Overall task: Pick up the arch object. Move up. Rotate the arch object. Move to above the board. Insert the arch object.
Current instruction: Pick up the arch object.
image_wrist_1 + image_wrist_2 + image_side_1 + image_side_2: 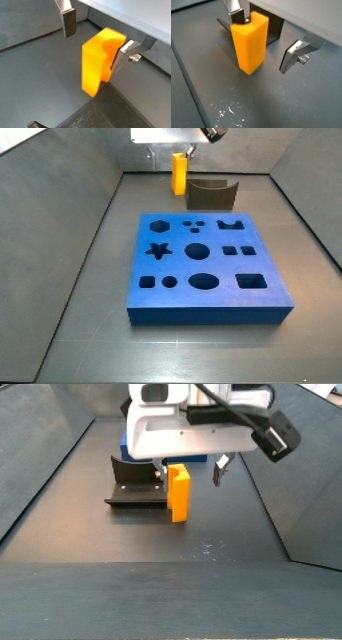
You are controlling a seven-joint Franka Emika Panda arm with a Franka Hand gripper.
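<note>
The arch object (95,62) is a slim yellow-orange block standing upright between my gripper's fingers, with its notch in one side. My gripper (93,52) is open around it. One finger (123,56) rests against the block's side and the other finger (69,24) stands well clear of it. Both wrist views show this, with the block (250,44) against one finger (238,15) inside the gripper (262,46). In both side views the block (179,174) (178,494) stands below the gripper (194,476), in one of them near the back wall. The blue board (201,268) with dark cut-outs lies in front, apart from the block.
The dark fixture (210,194) (134,485) stands just beside the arch object, between it and the board's far edge; it also shows in a wrist view (271,31). Grey walls (80,198) slope up on all sides of the floor.
</note>
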